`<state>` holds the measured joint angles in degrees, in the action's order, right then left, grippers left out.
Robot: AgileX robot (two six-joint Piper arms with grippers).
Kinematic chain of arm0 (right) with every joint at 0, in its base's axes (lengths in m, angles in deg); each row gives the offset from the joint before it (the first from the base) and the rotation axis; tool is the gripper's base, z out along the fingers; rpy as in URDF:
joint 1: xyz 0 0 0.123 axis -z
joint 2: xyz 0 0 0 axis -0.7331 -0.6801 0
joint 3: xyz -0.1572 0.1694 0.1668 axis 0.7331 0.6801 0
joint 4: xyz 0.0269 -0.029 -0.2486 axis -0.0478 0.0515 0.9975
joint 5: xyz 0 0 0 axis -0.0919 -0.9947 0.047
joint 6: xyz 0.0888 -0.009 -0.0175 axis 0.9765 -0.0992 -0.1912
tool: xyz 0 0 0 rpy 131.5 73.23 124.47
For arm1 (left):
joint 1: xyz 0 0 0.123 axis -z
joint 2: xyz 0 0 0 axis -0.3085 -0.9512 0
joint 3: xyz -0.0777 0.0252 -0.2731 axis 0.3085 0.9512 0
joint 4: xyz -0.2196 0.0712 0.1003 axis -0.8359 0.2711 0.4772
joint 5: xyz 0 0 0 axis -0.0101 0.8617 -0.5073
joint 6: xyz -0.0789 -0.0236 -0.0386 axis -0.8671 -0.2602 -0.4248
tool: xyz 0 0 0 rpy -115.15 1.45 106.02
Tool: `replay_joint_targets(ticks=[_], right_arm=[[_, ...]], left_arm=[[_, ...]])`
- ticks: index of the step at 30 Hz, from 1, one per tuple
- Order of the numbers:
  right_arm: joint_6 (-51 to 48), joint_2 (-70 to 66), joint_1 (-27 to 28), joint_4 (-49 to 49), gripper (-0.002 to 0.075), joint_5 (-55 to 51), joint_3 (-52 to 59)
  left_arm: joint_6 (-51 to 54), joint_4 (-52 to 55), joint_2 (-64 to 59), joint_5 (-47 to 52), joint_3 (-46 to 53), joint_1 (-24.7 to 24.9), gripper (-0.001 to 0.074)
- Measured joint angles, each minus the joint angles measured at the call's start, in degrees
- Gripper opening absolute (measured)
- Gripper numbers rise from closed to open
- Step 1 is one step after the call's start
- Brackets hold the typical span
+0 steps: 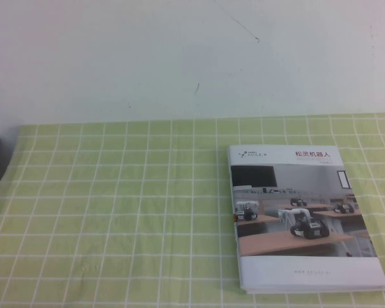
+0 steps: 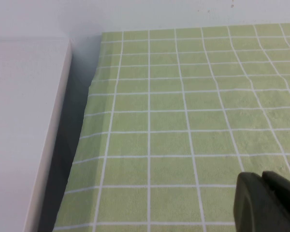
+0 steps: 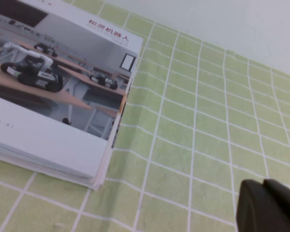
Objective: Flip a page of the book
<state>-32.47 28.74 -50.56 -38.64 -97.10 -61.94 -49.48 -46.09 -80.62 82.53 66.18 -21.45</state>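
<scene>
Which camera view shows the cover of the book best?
The high view: the whole closed book lies flat on the green checked cloth, cover photo and red title visible. The right wrist view shows only part of the cover, away from the right gripper. The left wrist view shows cloth and the left gripper, no book.

The book (image 1: 301, 215) lies closed and flat on the table's right side, classroom-robot cover page (image 1: 295, 208) facing up.

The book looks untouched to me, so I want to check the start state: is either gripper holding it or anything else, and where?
Nothing is held. The book lies closed on the tablecloth; the left gripper and right gripper hang over bare cloth.
</scene>
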Motion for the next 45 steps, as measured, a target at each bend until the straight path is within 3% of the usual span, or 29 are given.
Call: replay_joint_targets(ticks=[26, 30, 36, 39, 45], right_arm=[[0.0, 0.0, 0.0, -1.61, -0.0004, 0.0, 0.0], [0.0, 0.0, 0.0, -5.11, -0.0004, 0.0, 0.0], [0.0, 0.0, 0.0, -17.8, -0.0004, 0.0, 0.14], [1.77, 0.0, 0.0, -28.89, -0.0004, -0.28, 0.32], [6.67, 0.0, 0.0, -56.88, -0.0004, 0.69, 0.7]], left_arm=[[0.0, 0.0, 0.0, 0.0, 0.0, 0.0, -0.0004], [-1.44, -6.75, 0.0, -0.4, 0.14, 0.0, -0.0004], [-4.87, -34.72, 0.0, -4.59, 0.49, 0.0, -0.0004], [-5.41, -47.55, 0.0, -5.97, 0.49, 0.0, -0.0004], [-3.17, -51.72, 0.0, -7.82, 0.49, 0.0, -0.0004]])
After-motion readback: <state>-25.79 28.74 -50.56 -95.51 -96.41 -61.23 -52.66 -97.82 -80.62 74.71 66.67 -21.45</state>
